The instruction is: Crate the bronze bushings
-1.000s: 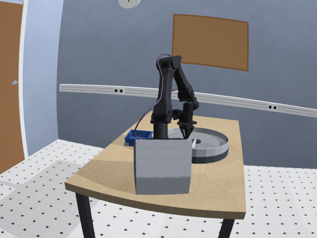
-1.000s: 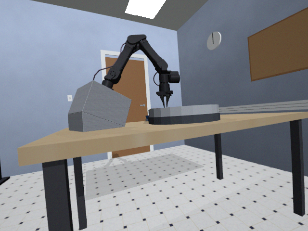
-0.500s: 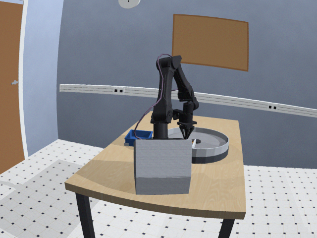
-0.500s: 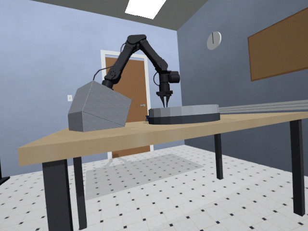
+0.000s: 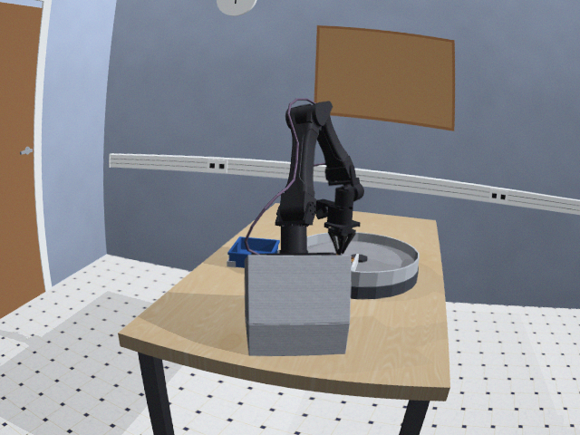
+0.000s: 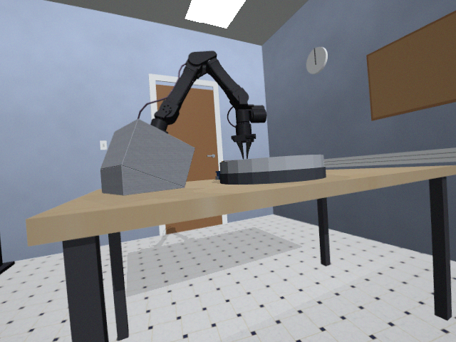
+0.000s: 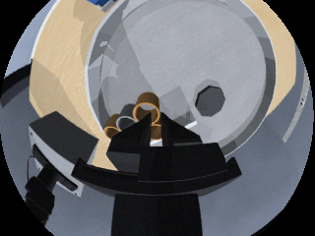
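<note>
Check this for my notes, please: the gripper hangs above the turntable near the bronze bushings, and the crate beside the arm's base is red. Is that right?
Not quite: the crate is blue, not red, as the top view shows beside the arm's base. The rest holds: the gripper hangs above the turntable, close to the bronze bushings seen in the wrist view.

The top view sits high and far back. It looks down at the bench point(image 5: 197, 299), toward the wall with the brown board point(image 5: 383, 77). The exterior view sits just above the bench top, off one corner, and looks up toward the door point(image 6: 194, 121). The wrist view rides on the arm, very close, and looks down into the turntable point(image 7: 259, 46). All three views show the turntable.
</note>
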